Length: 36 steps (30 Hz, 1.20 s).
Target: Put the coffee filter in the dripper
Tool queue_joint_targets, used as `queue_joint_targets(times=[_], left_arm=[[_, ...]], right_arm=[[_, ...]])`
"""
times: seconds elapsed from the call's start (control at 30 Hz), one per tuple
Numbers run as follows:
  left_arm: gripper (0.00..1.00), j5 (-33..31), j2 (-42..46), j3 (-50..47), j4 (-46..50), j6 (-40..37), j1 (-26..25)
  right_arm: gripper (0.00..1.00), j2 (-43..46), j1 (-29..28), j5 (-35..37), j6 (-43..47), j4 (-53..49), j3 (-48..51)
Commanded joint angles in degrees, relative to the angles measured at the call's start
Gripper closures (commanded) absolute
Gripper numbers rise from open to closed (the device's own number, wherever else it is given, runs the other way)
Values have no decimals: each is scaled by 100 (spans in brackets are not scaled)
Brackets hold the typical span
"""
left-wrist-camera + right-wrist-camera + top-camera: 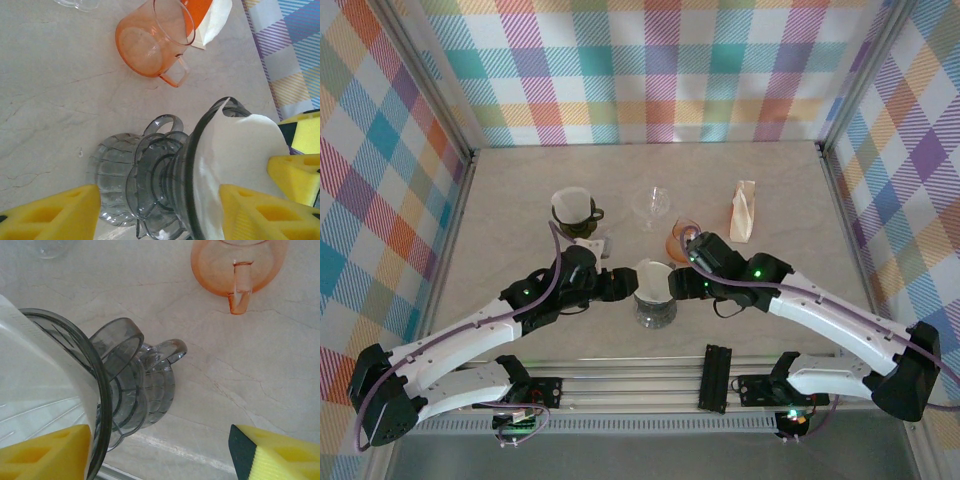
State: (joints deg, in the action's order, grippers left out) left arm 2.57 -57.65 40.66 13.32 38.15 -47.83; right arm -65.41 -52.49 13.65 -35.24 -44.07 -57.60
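My left gripper (160, 200) has its yellow fingers (50, 215) spread wide. Between them stands the smoky grey clear plastic dripper (160, 165), on top of a ribbed grey glass cup (112, 175). The white paper coffee filter (235, 150) sits inside the dripper, and its edge rises just above the rim. One of my fingers is beside the ribbed cup. The other lies against the filter side of the dripper, though I cannot tell if it touches.

My right gripper (160, 435) is also spread apart. One finger is close under the dripper (117, 385) rim, next to the filter (30, 375). The other is out over the bare pale marbled table (260, 365), gripping nothing.

From above, my left gripper (620, 285) and right gripper (678, 285) flank the dripper (654, 293) from opposite sides, with the filter (653, 272) open between them.

Beyond my fingertips, apart from the dripper, is a translucent orange plastic cup with a handle (142, 47). Just past it lies an orange-and-white paper packet (210, 20), and any print on it is too small to read.
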Motion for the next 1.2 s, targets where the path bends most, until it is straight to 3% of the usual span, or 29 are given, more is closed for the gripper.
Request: queue_joint_targets(times=[0.0, 0.3, 0.57, 1.17], left_arm=[[37, 77, 52, -78, -84, 52, 59], [38, 93, 140, -151, -58, 96, 71], [37, 60, 260, -216, -40, 131, 71], [41, 112, 373, -248, 50, 131, 72]], right_arm=[[26, 30, -26, -20, -116, 111, 65], [21, -17, -24, 10, 168, 243, -268], [19, -650, -30, 55, 650, -70, -879], [9, -1435, -18, -178, 1036, -242, -1209]])
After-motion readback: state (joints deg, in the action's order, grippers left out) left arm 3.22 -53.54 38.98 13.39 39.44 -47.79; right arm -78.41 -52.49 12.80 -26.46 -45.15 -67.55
